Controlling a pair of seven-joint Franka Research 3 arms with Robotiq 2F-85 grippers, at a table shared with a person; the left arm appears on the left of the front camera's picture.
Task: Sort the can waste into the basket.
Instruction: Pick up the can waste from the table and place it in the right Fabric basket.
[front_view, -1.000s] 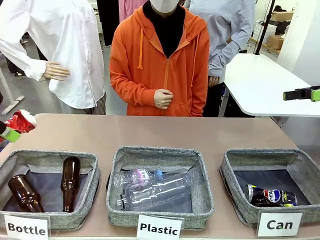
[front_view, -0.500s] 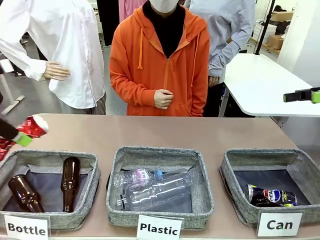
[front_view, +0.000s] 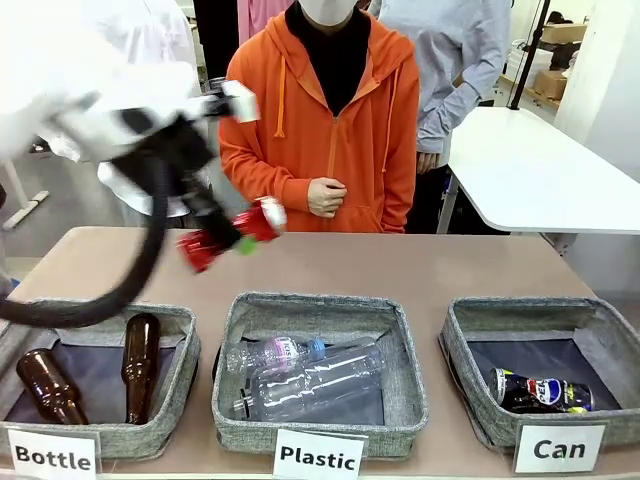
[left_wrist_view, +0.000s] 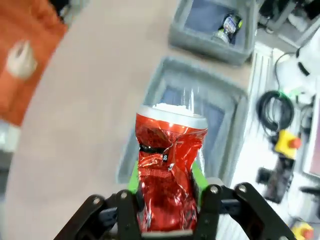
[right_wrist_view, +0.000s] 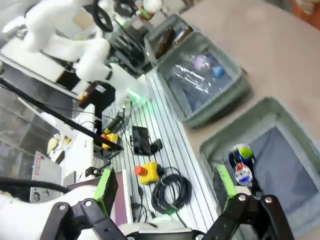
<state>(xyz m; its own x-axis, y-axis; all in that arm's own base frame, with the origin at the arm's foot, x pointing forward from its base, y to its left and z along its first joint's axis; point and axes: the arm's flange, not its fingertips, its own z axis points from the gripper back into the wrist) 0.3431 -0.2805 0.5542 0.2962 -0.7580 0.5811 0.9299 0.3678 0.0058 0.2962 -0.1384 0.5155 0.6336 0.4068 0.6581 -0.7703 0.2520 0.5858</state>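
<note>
My left gripper (front_view: 236, 240) is shut on the crushed red can (front_view: 230, 234), held in the air above the table behind the middle basket. In the left wrist view the red can (left_wrist_view: 168, 165) stands between the green pads (left_wrist_view: 198, 176), over the middle basket. The black Pepsi can (front_view: 541, 392) lies in the grey basket (front_view: 462, 365) behind the "Can" label (front_view: 559, 449) at the front right. It shows far off as the Pepsi can (left_wrist_view: 227, 22) in the basket (left_wrist_view: 200, 40). My right gripper (right_wrist_view: 165, 186) hangs open and empty above the basket (right_wrist_view: 235, 125) and its Pepsi can (right_wrist_view: 243, 166).
The "Plastic" basket (front_view: 228, 370) in the middle holds clear bottles. The "Bottle" basket (front_view: 185, 350) at the left holds two brown bottles. A person in an orange hoodie (front_view: 330, 130) stands at the far side with one hand at the waist. A white table (front_view: 520, 170) stands behind right.
My left arm has swung from the picture's left edge up and right with the red can. The right gripper has left the front view's right edge.
</note>
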